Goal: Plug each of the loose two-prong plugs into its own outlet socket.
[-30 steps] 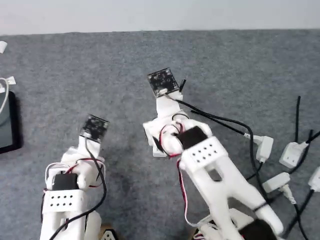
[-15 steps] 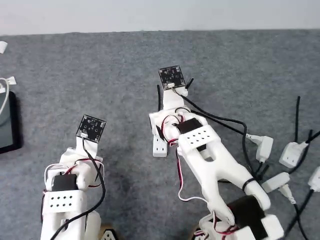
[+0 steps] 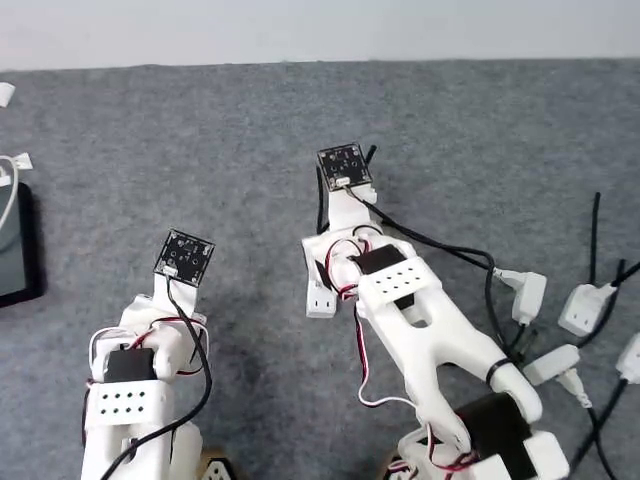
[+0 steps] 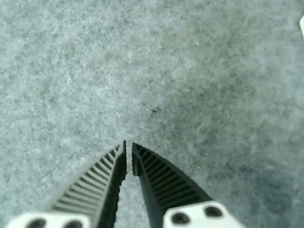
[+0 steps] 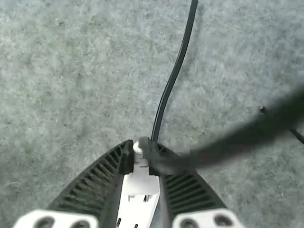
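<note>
A: Right gripper (image 5: 142,148)?
B: Clamped on a white plug (image 5: 139,187), its black cord (image 5: 175,71) trailing over the grey carpet (image 5: 71,71).
A: Left gripper (image 4: 128,145)?
B: Closed, empty. Other white pieces (image 3: 585,308), perhaps sockets, lie far right.

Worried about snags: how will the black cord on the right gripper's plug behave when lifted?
Probably floppy: the black cord curves loosely over the carpet, so it likely drags. It looks thin and light, hardly tugging the plug.

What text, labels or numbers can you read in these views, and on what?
No text can be read.
white plug in the right gripper: no print visible.
right wrist board, left wrist board: markings too small to read.
dark device at the left edge: nothing legible.
</note>
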Available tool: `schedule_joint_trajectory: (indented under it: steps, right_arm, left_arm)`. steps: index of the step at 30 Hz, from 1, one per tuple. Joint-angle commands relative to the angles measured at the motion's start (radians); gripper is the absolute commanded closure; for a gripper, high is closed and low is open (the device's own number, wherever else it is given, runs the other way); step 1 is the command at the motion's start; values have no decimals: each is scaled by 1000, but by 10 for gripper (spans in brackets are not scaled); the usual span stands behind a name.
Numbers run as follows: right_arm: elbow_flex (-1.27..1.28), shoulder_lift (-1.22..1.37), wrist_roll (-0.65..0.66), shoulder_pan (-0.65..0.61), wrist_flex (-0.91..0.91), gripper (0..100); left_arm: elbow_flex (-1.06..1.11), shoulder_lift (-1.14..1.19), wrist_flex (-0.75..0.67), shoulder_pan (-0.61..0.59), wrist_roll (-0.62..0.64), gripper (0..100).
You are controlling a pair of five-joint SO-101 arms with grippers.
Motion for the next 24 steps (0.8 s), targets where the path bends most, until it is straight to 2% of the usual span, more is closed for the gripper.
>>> schedule_joint_trajectory:
  steps: [1,11,15,18,24]
  right_arm:
    - [-3,-13,14,7,-7,991]
    - [-6,-87,25,2,13,991]
    - [-68,-194,112,-15,257,991]
    - [-123,-223,146,73,452,991]
    - [-109,-153,239,321,506,991]
  left_arm:
    - [-10,-12,-20,-8,-14,985]
    - [-28,-3,25,-6,-9,985]
    - [-31,-2,29,-6,-11,985]
    - [-30,-2,29,-6,-14,985]
    - [-24,-2,26,-6,-14,985]
